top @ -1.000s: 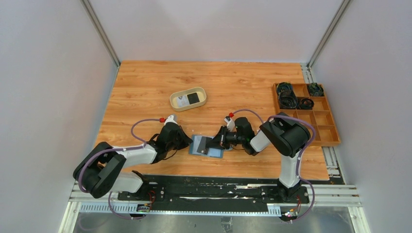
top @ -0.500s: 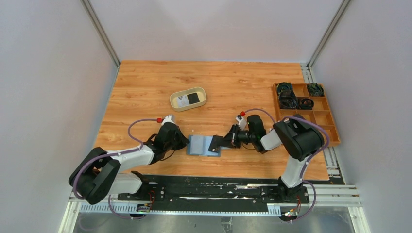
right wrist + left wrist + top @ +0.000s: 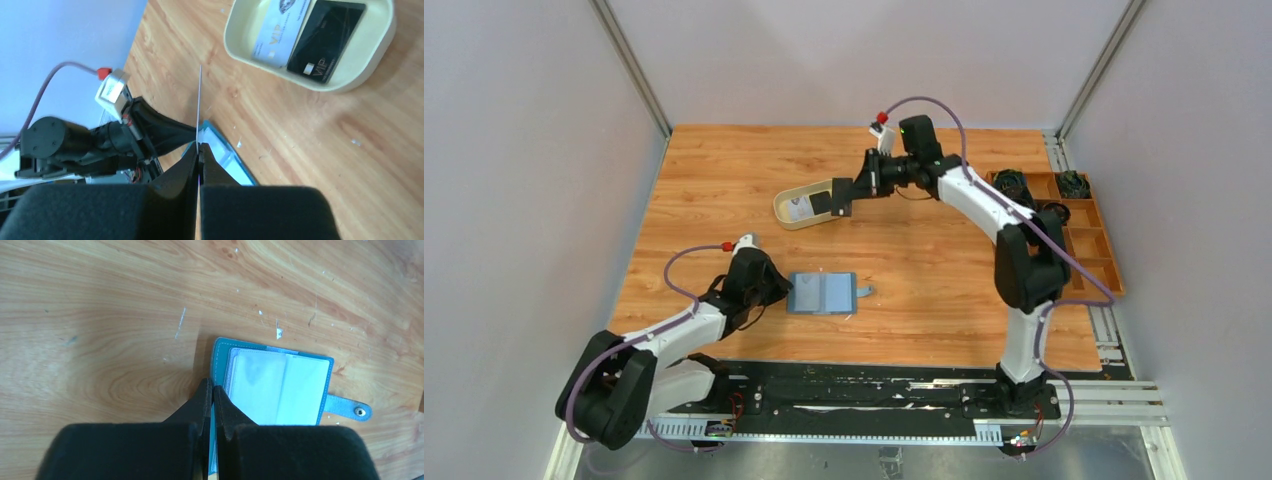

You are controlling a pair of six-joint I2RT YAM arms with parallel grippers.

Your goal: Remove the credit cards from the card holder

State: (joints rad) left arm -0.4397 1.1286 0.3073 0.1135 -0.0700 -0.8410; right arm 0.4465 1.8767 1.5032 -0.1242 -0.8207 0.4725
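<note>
The card holder [image 3: 822, 293] lies open on the table [image 3: 924, 250] near my bases. My left pincer [image 3: 211, 387] is pressed together on its left cover. Well apart, near the beige tray [image 3: 235, 45] holding a black card [image 3: 327, 37] and a whitish card [image 3: 277, 35], my right pincer [image 3: 198, 150] pinches a thin card [image 3: 199, 100] edge-on.
</note>
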